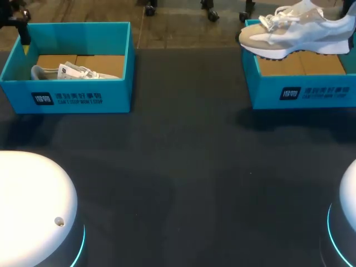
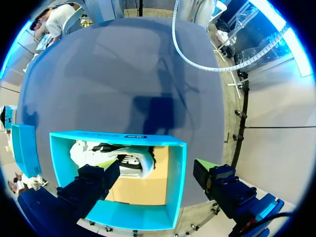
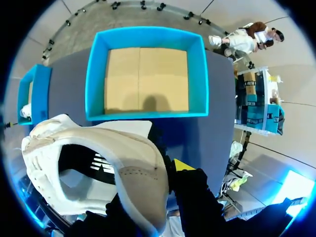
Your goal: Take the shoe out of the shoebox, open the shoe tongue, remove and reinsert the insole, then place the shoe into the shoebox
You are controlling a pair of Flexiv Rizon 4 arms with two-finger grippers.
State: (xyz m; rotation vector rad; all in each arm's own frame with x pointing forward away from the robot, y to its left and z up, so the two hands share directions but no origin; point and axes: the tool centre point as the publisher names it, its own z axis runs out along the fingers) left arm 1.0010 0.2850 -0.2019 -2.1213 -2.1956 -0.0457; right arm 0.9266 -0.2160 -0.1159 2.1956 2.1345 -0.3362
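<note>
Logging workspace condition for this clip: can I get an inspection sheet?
Surface: dark matte table, boxes at its far edge.
Job's things: left teal cardboard shoebox holds a white-grey sneaker; second white sneaker held above empty right teal cardboard shoebox.
Clutter: nothing seen.
Hands: left hand open above left shoebox; right hand shut on second sneaker.
Cables: white ribbed hose above table.
Surroundings: people and a rack of boxes beyond the table.

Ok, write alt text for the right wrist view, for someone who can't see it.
The right gripper holds a white shoe by the rim of its opening. Ahead of it an open teal shoebox shows only its cardboard floor; a second teal box stands beside that one.
</note>
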